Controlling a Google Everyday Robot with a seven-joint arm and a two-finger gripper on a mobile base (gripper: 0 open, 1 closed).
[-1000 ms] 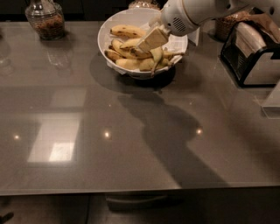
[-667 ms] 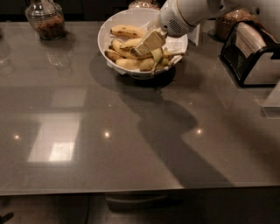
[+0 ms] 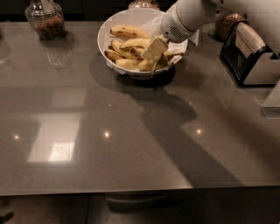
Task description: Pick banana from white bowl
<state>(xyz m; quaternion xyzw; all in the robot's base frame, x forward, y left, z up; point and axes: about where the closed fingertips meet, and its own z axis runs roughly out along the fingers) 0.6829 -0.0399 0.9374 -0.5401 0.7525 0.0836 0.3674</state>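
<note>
Shows the gripper (image 3: 154, 49) low inside the white bowl (image 3: 135, 16), over the right half of the pile and touching the bananas (image 3: 129, 31). Gives no telling of its opening, nor of any hold on a fruit. Finds the bowl at the far side of the glossy grey table (image 3: 131, 148), heaped with spotted yellow bananas on a white paper lining (image 3: 180, 45). Places a glass jar (image 3: 45, 19) with brown contents well apart at far left, a dark appliance (image 3: 249, 57) near the right edge. Catches the white arm (image 3: 192, 13) slanting in from the upper right, above its broad shadow (image 3: 175, 127) on the tabletop.
</note>
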